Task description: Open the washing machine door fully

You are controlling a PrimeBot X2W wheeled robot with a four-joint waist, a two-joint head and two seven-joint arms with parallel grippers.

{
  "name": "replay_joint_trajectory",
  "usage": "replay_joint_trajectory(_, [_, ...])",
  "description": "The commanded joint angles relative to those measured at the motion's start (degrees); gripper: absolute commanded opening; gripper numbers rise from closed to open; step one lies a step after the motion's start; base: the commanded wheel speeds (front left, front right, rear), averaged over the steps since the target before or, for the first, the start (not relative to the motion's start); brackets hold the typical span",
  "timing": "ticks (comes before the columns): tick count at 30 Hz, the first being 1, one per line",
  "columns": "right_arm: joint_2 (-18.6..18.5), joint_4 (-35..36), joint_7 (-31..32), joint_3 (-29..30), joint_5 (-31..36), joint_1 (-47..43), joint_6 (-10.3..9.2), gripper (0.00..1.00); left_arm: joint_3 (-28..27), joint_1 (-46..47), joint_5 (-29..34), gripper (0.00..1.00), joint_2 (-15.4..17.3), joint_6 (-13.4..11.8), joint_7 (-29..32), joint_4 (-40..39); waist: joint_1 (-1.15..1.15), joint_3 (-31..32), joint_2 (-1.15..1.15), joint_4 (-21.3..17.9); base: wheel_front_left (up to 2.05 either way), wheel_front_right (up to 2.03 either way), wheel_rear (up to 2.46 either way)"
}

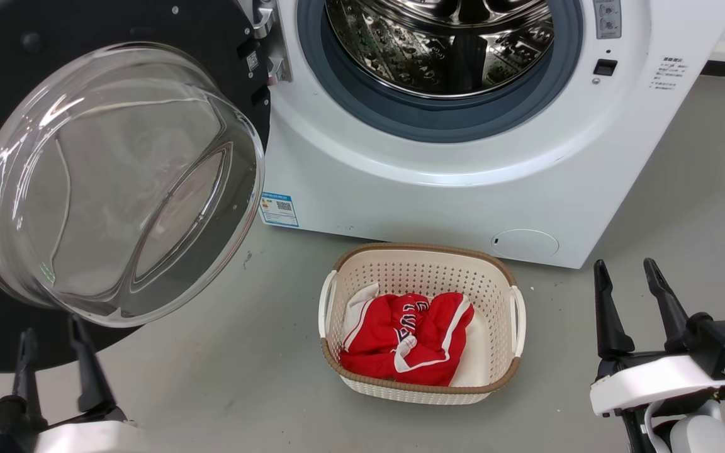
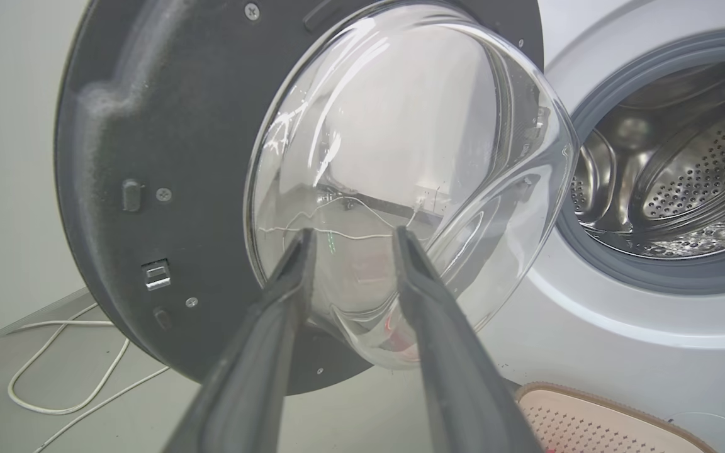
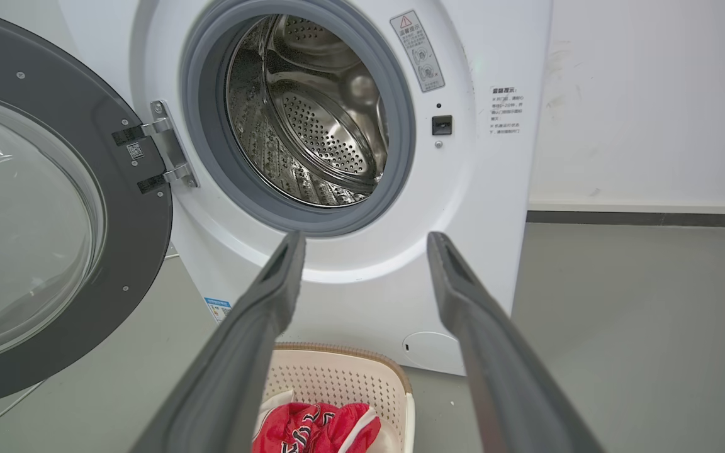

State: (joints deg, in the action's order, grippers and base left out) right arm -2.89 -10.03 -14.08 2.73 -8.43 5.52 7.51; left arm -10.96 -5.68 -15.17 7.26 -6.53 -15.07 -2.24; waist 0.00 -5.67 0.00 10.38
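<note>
The washing machine door (image 1: 22,75) is swung wide out to the left of the white machine (image 1: 438,201), its clear glass bowl (image 1: 117,182) bulging toward me. It hangs on a metal hinge (image 1: 271,38) beside the steel drum opening (image 1: 441,44). My left gripper (image 1: 54,330) is open at the lower left, just below the door's bottom edge and touching nothing. In the left wrist view the left gripper (image 2: 353,239) points at the glass bowl (image 2: 400,176). My right gripper (image 1: 627,267) stands open at the lower right, away from the door. The door (image 3: 142,207) also appears in the right wrist view.
A cream laundry basket (image 1: 513,302) holding a red and white garment (image 1: 406,336) sits on the grey floor in front of the machine. A white cable (image 2: 54,377) lies on the floor behind the door. A white wall (image 3: 646,100) stands right of the machine.
</note>
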Motion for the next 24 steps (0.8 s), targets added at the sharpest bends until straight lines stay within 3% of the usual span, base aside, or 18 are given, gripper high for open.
replay_joint_trajectory(1, [0.05, 0.21, -0.19, -0.25, 0.39, -0.60, -0.03, 1.00, 0.55, -0.35, 0.91, 1.00, -0.18, 0.66, -0.12, -0.95, 0.00, 0.27, 0.00, -0.32, 0.00, 0.00, 0.00])
replay_joint_trajectory(11, [0.05, 1.53, 0.02, -1.64, 1.32, -0.88, -0.04, 1.00, 6.07, 2.20, 5.89, 1.00, -3.14, 3.75, -0.13, -3.35, 0.00, 1.50, 0.00, -3.37, 0.00, 0.00, 0.00])
replay_joint_trajectory(18, [0.05, 3.27, 0.50, -1.83, 2.57, -1.08, -0.03, 1.00, 8.19, 5.88, 8.77, 1.00, -2.74, 6.57, -0.13, -0.88, 0.00, 1.58, 0.00, -6.34, 0.00, 0.00, 0.00])
replay_joint_trajectory(24, [0.06, 4.36, 0.91, -1.66, 3.36, -1.97, -0.04, 1.00, 8.11, 7.79, 10.56, 1.00, -2.37, 7.03, -0.13, 0.83, 0.00, 1.80, 0.00, -8.26, 0.00, 0.00, 0.00])
